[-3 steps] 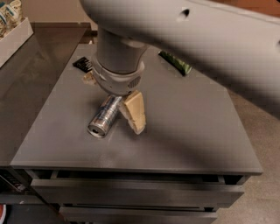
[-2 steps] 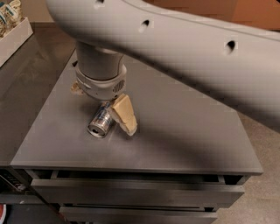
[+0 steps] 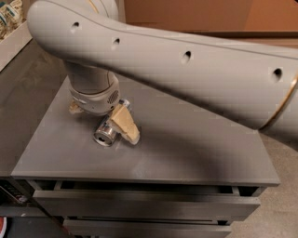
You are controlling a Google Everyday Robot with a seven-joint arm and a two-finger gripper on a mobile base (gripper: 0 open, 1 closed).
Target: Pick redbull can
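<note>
Grey bench (image 3: 195, 153) with drawers (image 3: 139, 204) set below, dark surface (image 3: 23, 93) at left, brown panel (image 3: 195, 14) behind, pincer (image 3: 102, 123) held low over bench's left

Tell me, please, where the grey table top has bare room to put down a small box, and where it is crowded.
Bare: the strip of table top between the redbull can and the front edge, and the stretch from the can to the right edge. Crowded: the left part, where the gripper sits over the lying can. The arm hides the back.
</note>
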